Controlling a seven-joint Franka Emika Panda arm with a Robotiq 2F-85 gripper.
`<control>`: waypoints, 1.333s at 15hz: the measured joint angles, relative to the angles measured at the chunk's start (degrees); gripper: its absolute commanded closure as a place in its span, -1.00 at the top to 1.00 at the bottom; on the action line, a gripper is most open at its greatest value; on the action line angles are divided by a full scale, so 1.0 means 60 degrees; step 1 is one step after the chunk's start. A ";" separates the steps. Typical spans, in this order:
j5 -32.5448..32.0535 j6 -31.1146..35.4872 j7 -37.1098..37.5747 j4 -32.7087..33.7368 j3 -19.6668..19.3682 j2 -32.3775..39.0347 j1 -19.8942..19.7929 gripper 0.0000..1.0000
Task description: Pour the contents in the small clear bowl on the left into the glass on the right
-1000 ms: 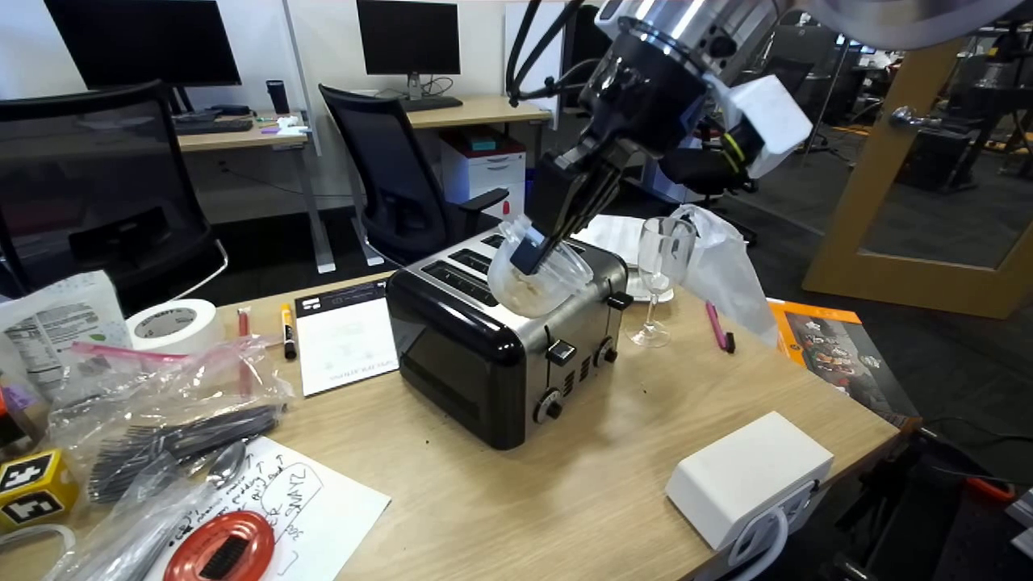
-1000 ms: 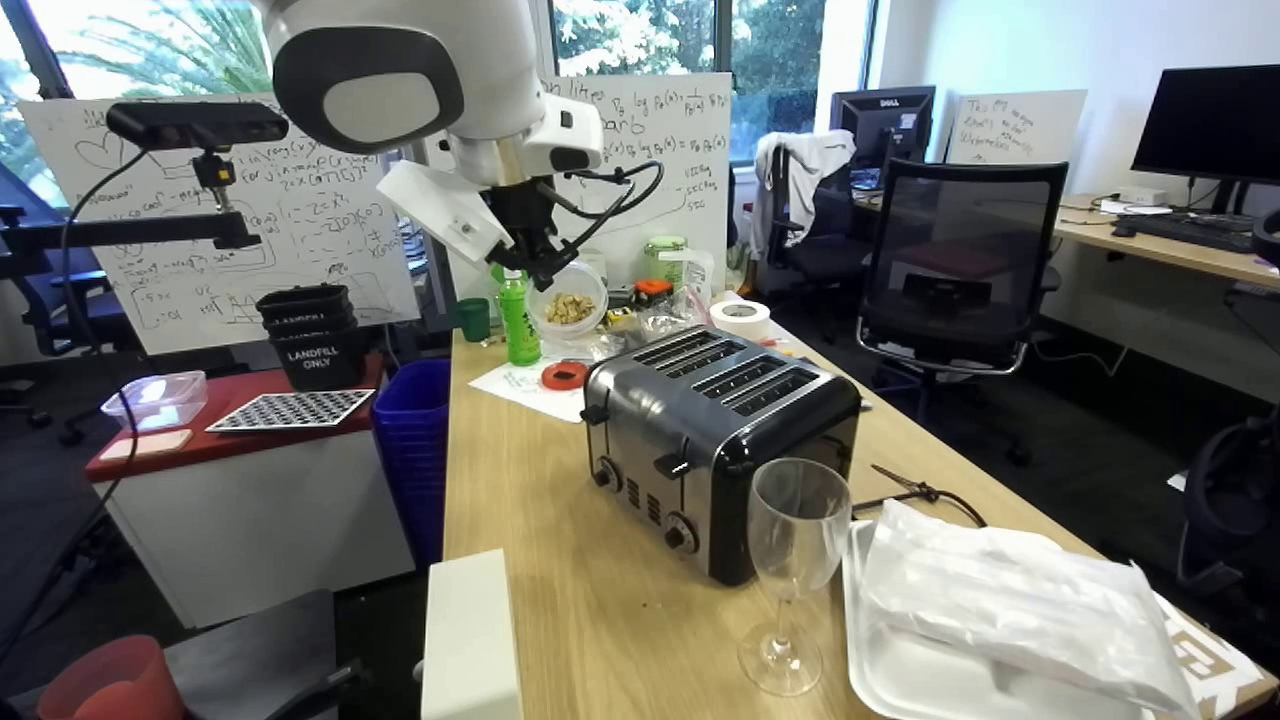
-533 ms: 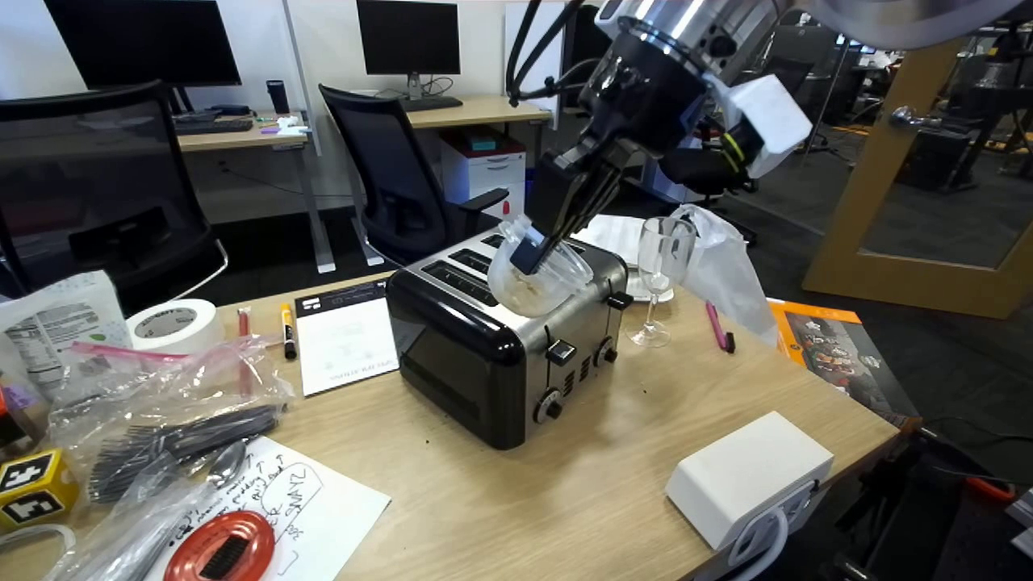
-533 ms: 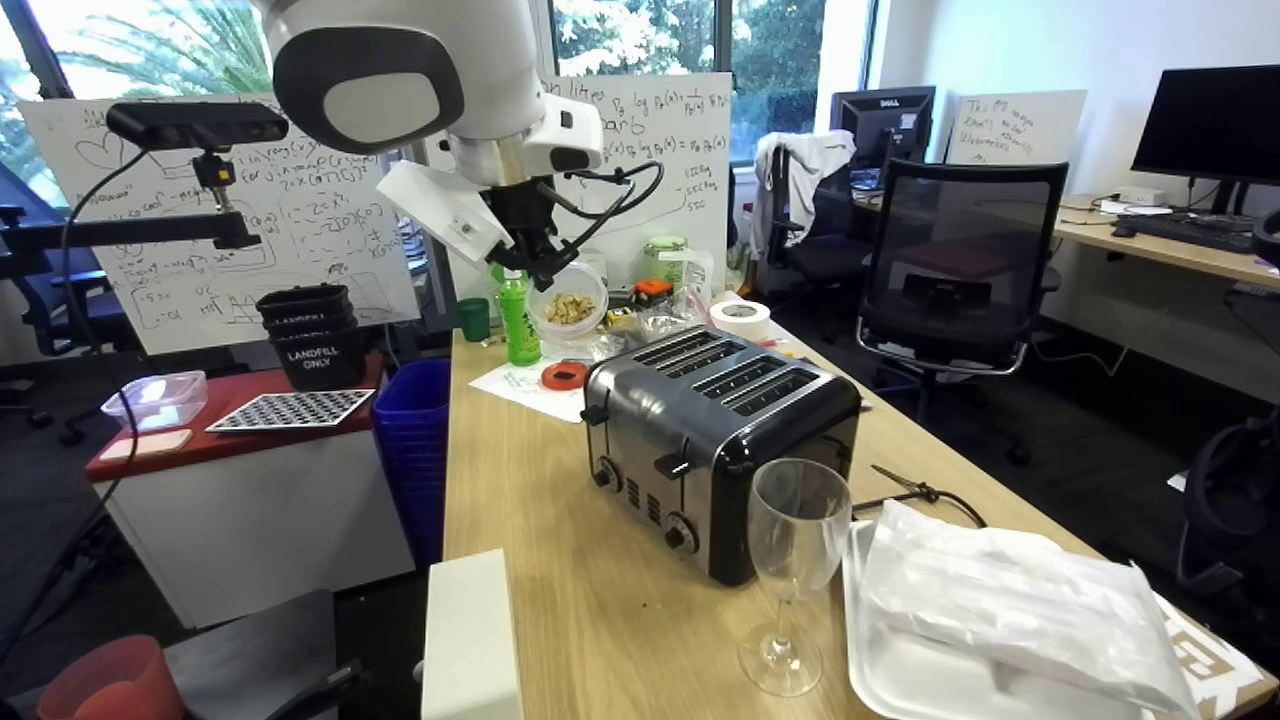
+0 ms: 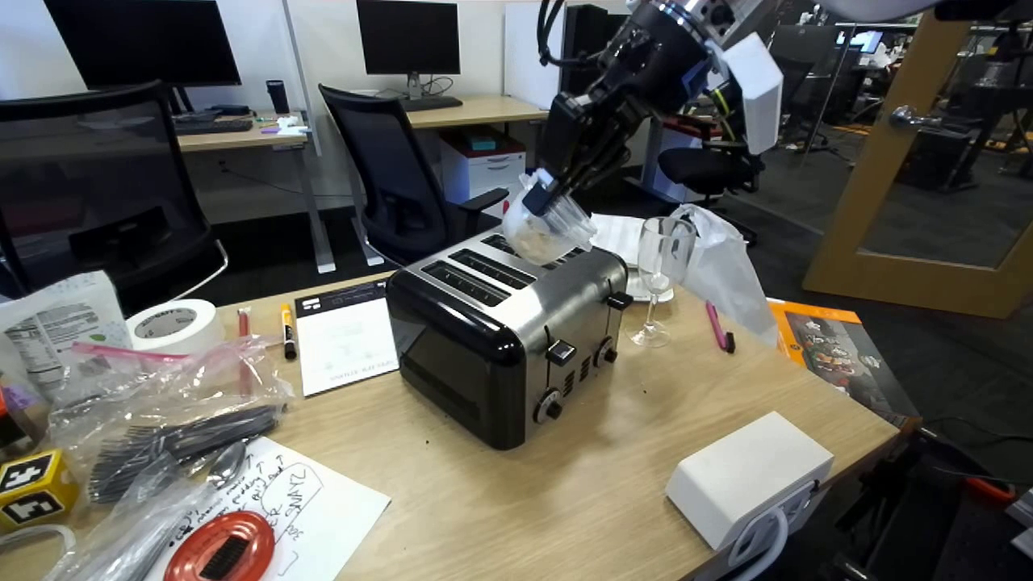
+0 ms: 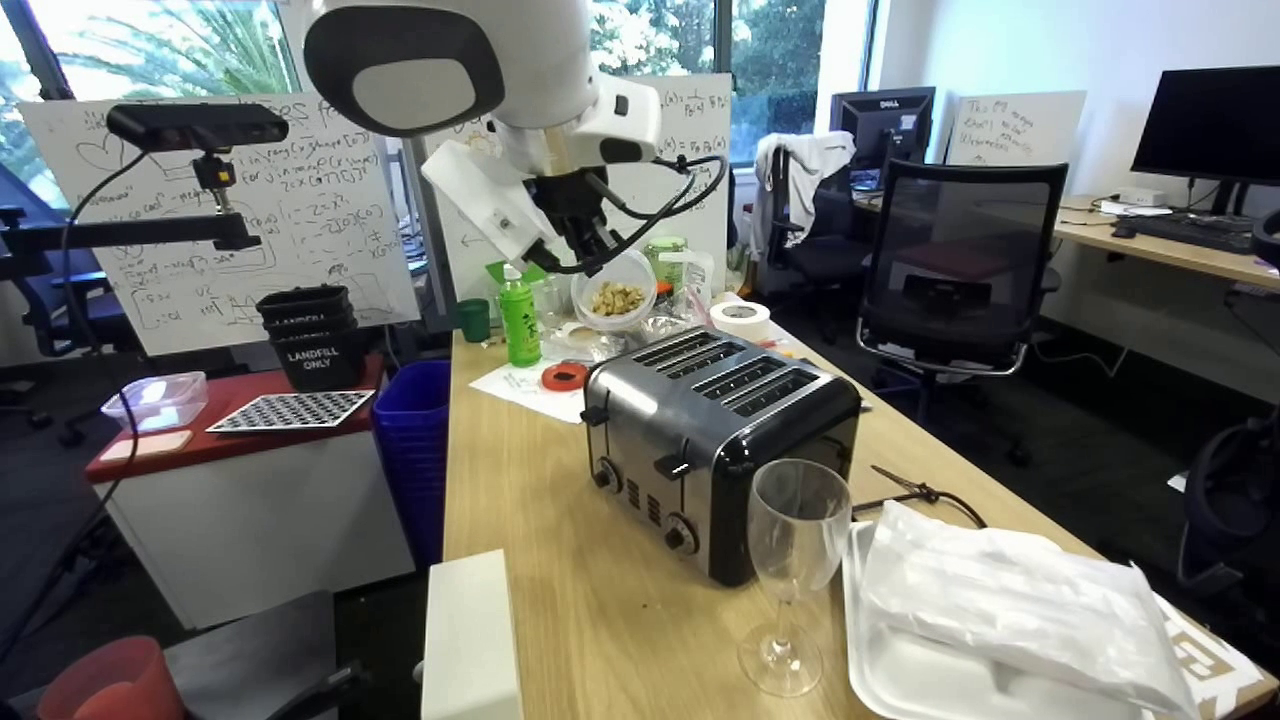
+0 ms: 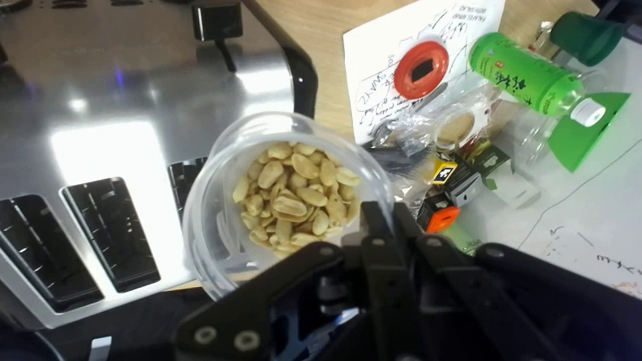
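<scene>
Jaws grip the bowl (image 7: 219,223) of peanuts (image 7: 296,195), likely the carry step; next, reach the lower-right glass (image 6: 797,555) before tipping.

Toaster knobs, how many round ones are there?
2: one knob nearer the glass, the other knob farther along the same side of the toaster. Its back is hidden, so maybe more.

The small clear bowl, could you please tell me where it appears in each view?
In an exterior view: bowl above centre, slightly right, overlapping the toaster.
In an exterior view: bowl above centre, slightly left, up-left of the toaster.
In the wrist view: bowl near centre, partly covering the toaster.
Shared landmark: the toaster.
</scene>
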 measured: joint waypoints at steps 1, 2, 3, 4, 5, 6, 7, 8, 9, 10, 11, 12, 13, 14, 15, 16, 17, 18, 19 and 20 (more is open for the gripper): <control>0.0026 0.0000 0.0000 0.0005 -0.0105 0.0000 -0.0063 -0.96; 0.0035 0.0000 0.0000 0.0004 -0.0203 0.0001 -0.0127 -0.96; 0.0035 0.0000 0.0000 0.0004 -0.0294 0.0000 -0.0200 -0.96; 0.0036 -0.0001 0.0000 0.0003 -0.0379 0.0000 -0.0271 -0.96; 0.0049 -0.0001 0.0000 0.0003 -0.0460 -0.0004 -0.0337 -0.96; 0.0099 -0.0002 -0.0009 0.0003 -0.0540 -0.0014 -0.0389 -0.96; 0.0178 -0.0003 -0.0030 0.0003 -0.0607 -0.0028 -0.0426 -0.85; 0.0191 0.0001 -0.0035 0.0002 -0.0653 -0.0038 -0.0462 -0.85; 0.0191 0.0002 -0.0035 0.0002 -0.0667 -0.0039 -0.0490 -0.85; 0.0191 0.0002 -0.0035 0.0001 -0.0667 -0.0039 -0.0498 -0.85; 0.0191 0.0002 -0.0034 0.0001 -0.0664 -0.0039 -0.0498 -0.85; 0.0191 0.0002 -0.0034 0.0001 -0.0660 -0.0039 -0.0497 -0.85; 0.0191 0.0002 -0.0034 0.0000 -0.0660 -0.0039 -0.0498 -0.85; 0.0191 0.0002 -0.0034 0.0000 -0.0660 -0.0039 -0.0498 -0.85; 0.0191 0.0002 -0.0034 0.0000 -0.0660 -0.0039 -0.0497 -0.85; 0.0191 0.0002 -0.0033 0.0000 -0.0660 -0.0039 -0.0497 -0.85; 0.0191 0.0002 -0.0033 0.0000 -0.0660 -0.0039 -0.0498 -0.85; 0.0191 0.0002 -0.0033 0.0000 -0.0660 -0.0039 -0.0498 -0.96; 0.0191 0.0002 -0.0033 0.0000 -0.0660 -0.0039 -0.0497 -0.96; 0.0176 0.0005 -0.0018 0.0000 -0.0654 -0.0039 -0.0497 -0.96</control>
